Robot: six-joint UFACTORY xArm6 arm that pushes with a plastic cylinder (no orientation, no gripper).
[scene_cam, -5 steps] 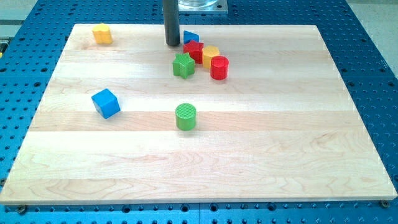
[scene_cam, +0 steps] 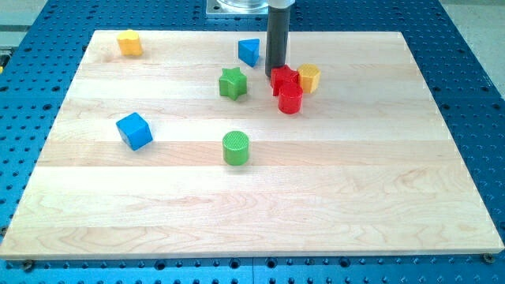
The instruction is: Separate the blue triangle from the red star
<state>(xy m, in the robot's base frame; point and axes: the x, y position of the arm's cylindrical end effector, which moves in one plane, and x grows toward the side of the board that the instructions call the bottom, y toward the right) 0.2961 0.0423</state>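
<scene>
The blue triangle (scene_cam: 249,51) lies near the view's top, left of my rod. The red star (scene_cam: 284,79) lies right of it, with a gap between them. My tip (scene_cam: 275,72) stands in that gap, touching the red star's upper left edge. A red cylinder (scene_cam: 290,100) sits against the star's lower side. A yellow block (scene_cam: 308,77) touches the star's right side.
A green star (scene_cam: 232,83) lies below and left of the blue triangle. A green cylinder (scene_cam: 236,147) stands mid-board. A blue cube (scene_cam: 134,131) is at the left. A yellow block (scene_cam: 129,42) sits at the top left corner of the wooden board (scene_cam: 252,213).
My tip moved right, from left of the blue triangle to between it and the red star. The red star, red cylinder and yellow block shifted right; the triangle now stands apart.
</scene>
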